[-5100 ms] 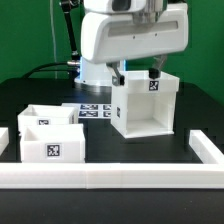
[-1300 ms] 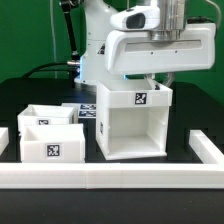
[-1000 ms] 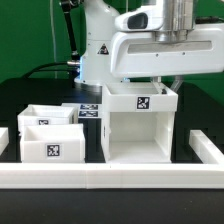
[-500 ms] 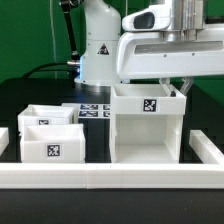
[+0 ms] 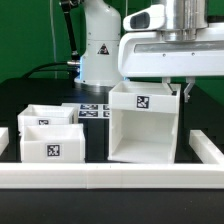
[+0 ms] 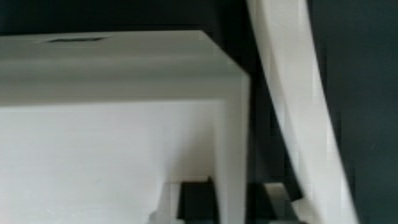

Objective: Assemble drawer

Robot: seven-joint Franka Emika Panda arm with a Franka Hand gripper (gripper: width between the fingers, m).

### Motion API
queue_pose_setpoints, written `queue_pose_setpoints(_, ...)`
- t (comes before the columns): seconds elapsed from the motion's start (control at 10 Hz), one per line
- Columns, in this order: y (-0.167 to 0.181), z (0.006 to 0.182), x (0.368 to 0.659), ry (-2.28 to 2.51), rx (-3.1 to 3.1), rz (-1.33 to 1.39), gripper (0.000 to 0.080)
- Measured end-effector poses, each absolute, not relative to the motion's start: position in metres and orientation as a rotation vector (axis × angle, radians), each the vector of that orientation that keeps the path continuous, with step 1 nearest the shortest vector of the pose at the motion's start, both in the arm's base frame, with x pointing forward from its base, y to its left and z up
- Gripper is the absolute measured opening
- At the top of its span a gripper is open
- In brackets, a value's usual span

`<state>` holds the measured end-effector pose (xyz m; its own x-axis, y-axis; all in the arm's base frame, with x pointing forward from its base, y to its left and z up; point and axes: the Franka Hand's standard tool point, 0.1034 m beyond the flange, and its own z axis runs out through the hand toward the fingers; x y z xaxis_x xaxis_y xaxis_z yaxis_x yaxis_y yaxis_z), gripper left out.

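The large white drawer housing (image 5: 145,130), open at the front and tagged on its top edge, stands on the black table at the exterior view's right. My gripper (image 5: 178,92) comes down from above and is shut on the housing's right wall, one finger on each side. In the wrist view the fingers (image 6: 196,200) straddle that thin wall (image 6: 233,120) and my gripper (image 6: 235,202) closes on it. Two smaller open-top trays (image 5: 50,135) stand one behind the other at the exterior view's left, apart from the housing.
The long white border rail (image 5: 110,178) runs along the front and turns up at the right (image 5: 206,148), close to the housing; it shows in the wrist view (image 6: 294,100) too. The marker board (image 5: 92,111) lies behind the trays. The arm's base (image 5: 95,50) stands at the back.
The housing, held by my gripper, has slid toward the front rail and turned. The two trays have not moved.
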<state>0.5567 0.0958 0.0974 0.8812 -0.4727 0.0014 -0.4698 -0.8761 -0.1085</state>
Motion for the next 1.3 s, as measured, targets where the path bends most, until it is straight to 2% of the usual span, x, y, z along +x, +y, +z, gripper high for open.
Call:
queue_pose_setpoints(0.9,0.104,0.101,0.562,1.556,-2.536,0.045,0.0038)
queue_pose_setpoints(1.0,0.103,0.098,0.560,1.781,-2.367,0.093,0.0038)
queue_pose_setpoints(1.3,0.102,0.097,0.573,1.982,-2.153,0.123,0.0038)
